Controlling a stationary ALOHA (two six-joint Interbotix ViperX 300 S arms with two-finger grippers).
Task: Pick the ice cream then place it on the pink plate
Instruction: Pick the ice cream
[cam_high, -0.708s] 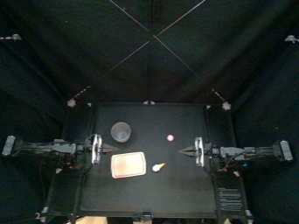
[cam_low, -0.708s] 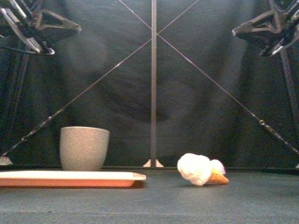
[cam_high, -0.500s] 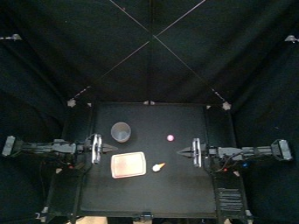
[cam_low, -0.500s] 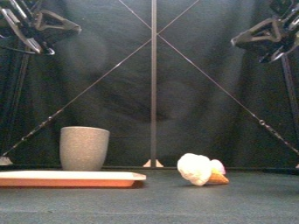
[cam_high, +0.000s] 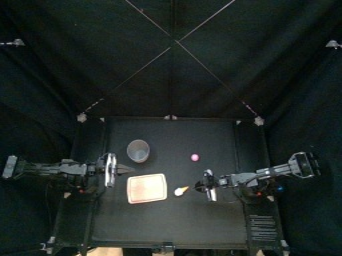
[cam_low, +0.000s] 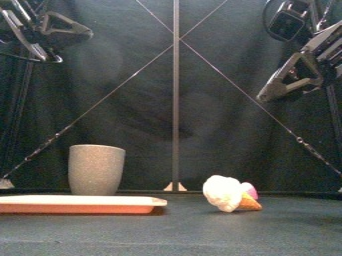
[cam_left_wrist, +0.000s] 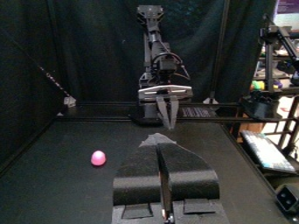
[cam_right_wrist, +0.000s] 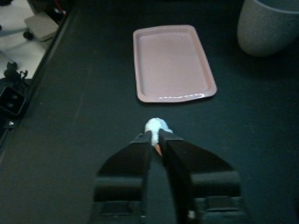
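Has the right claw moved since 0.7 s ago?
Yes. In the top view the right claw has swung inward and frontward from the right edge of the table, toward the ice cream.

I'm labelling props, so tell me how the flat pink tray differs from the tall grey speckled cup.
The flat pink tray lies low and wide, while the tall grey speckled cup stands upright. The tray is a rounded rectangle; the cup is round. The tray lies nearer the table's front edge, and the cup stands behind it. Both sit on the left half of the black table.
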